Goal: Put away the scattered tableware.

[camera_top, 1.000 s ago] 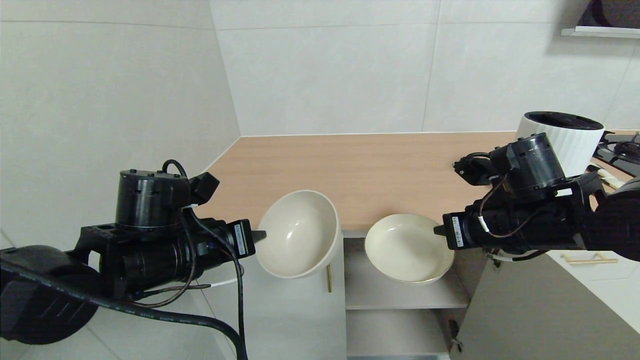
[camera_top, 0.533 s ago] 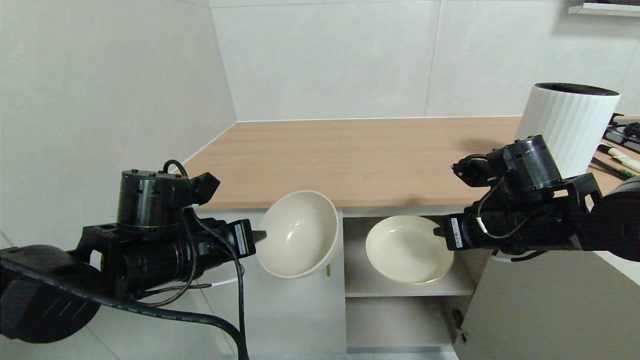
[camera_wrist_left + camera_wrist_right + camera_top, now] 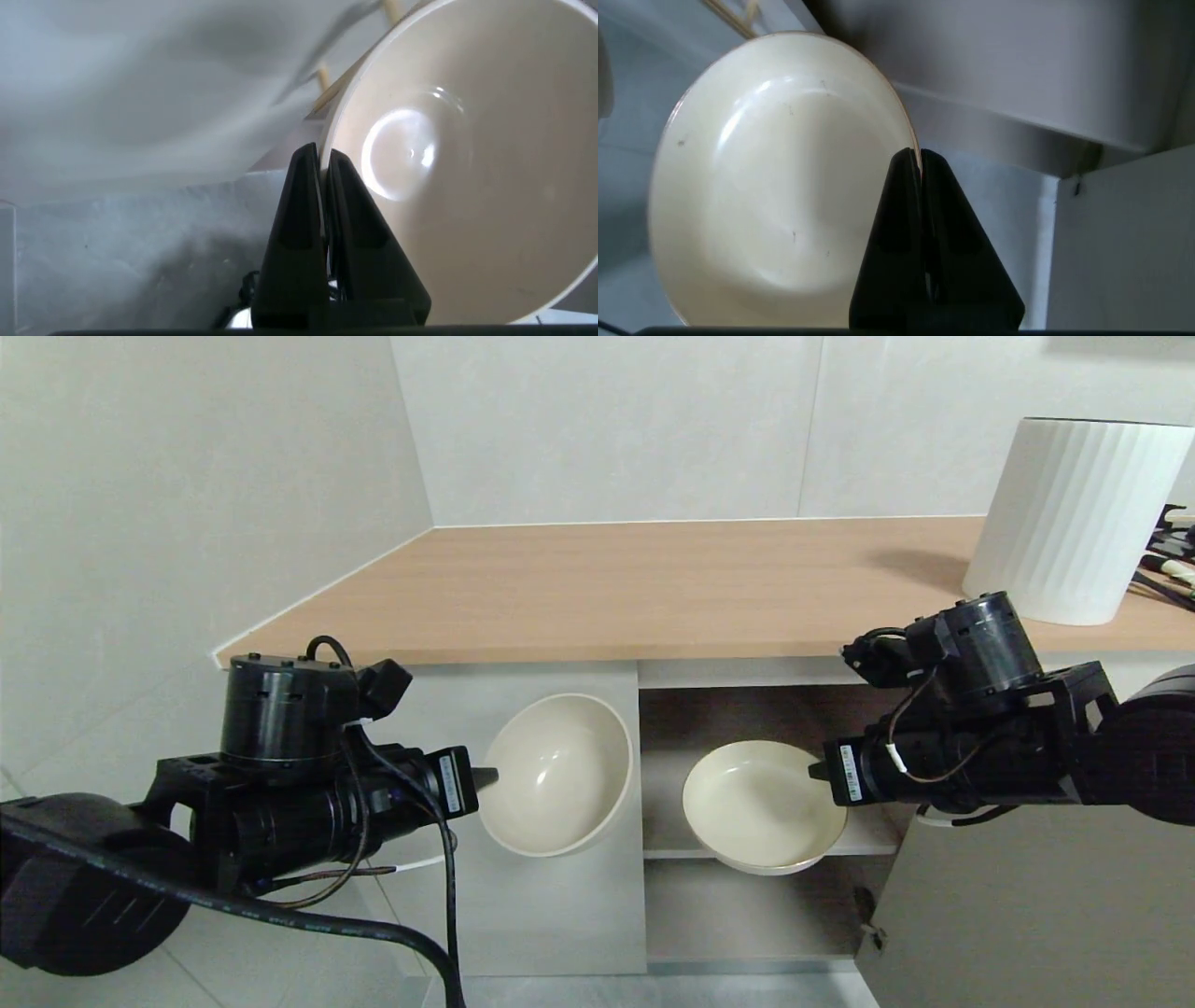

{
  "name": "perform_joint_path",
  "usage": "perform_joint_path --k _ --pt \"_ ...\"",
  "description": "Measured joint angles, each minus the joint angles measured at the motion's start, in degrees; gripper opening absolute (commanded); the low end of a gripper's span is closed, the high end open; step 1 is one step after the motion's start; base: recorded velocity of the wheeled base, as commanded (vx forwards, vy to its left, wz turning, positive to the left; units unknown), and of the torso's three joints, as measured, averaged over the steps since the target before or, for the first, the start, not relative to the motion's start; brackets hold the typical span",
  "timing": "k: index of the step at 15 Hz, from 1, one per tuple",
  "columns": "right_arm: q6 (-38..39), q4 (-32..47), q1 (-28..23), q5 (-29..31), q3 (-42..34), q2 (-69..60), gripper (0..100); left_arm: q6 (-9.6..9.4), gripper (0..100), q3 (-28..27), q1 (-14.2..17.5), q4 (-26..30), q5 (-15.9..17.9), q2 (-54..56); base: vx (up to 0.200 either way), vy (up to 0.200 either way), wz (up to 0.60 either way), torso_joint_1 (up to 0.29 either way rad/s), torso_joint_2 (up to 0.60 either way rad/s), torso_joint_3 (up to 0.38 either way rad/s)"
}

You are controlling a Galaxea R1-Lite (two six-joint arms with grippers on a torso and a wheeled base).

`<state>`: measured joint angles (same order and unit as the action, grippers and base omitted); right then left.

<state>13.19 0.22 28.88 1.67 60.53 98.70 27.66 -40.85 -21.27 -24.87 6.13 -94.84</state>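
Left gripper (image 3: 487, 773) pinches deep bowl (image 3: 560, 775) rim, right gripper (image 3: 816, 768) pinches shallow bowl (image 3: 761, 807) rim; head view adds cabinet shelf (image 3: 665, 814) behind.

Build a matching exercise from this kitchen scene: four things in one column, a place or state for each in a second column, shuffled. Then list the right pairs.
Things
1. deep bowl
2. shallow dish
3. white ribbed container
4. shelf

Places or states
A. standing on the wooden countertop, on the robot's right
B. pinched at its rim by the left gripper, tilted on edge
C. inside the open cabinet, below the countertop
D. pinched at its rim by the right gripper, in front of the open cabinet

Pairs: 1-B, 2-D, 3-A, 4-C
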Motion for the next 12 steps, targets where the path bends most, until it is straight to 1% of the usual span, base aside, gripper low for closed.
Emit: perform_joint_path --k 2,4,12 --pt "-0.1 0.0 0.0 0.0 0.0 0.3 0 0.01 0 0.0 0.0 0.0 0.0 -0.1 0.000 0.000 0.00 -0.110 0.42 0.300" --pt "-0.2 0.0 0.0 0.0 -0.1 0.6 0 0.01 0 0.0 0.0 0.0 0.0 -0.1 0.000 0.000 0.00 -0.041 0.18 0.134" --pt "-0.3 -0.2 0.0 0.0 0.3 3.4 0 0.01 0 0.0 0.0 -0.1 0.0 -0.4 0.000 0.000 0.00 -0.002 0.01 0.006"
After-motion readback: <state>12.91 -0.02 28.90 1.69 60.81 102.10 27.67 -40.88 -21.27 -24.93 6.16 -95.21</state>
